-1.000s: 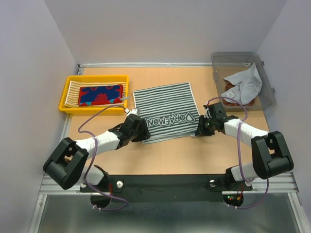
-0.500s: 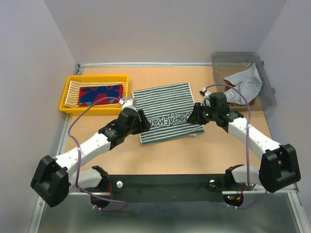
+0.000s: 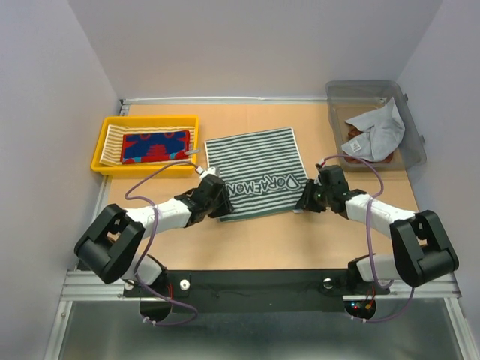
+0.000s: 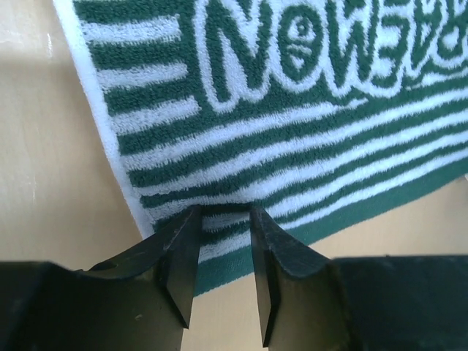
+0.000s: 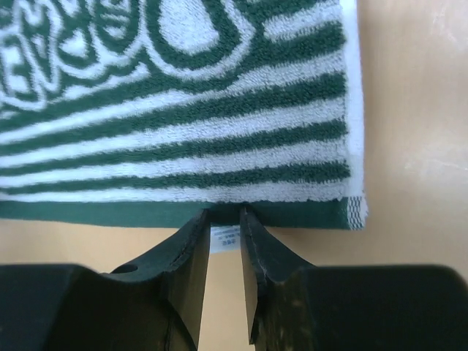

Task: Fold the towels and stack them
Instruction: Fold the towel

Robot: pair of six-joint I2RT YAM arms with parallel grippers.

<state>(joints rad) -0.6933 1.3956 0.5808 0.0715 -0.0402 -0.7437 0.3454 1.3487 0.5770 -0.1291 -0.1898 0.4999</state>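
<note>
Right now the dark-green-and-white striped terry towel (image 3: 255, 166) with outlined lettering is lying flat and unfolded in the middle of the tan wooden table (image 3: 262, 236), its lettered edge pointing toward the bottom of the frame. The left gripper (image 3: 217, 197) is resting at the towel's lower left corner. In the left wrist view its black fingers (image 4: 179, 252) are standing apart, straddling a flat strip of the green border, so nothing is being clamped. The right gripper (image 3: 310, 196) is sitting at the lower right corner. In the right wrist view its jaws are standing only a narrow gap apart, with the towel's small white label (image 5: 225, 238) showing between them; whether they are pinching it I cannot tell.

In the upper left of the frame a yellow plastic tray (image 3: 150, 118) is holding a cream-and-yellow striped towel (image 3: 112, 139) with a folded red-and-blue patterned towel (image 3: 155, 146) lying on it. In the upper right a clear plastic bin (image 3: 365, 84) is holding a crumpled plain grey towel (image 3: 379, 127) over what is probably a rust-brown one (image 3: 382, 158).
</note>
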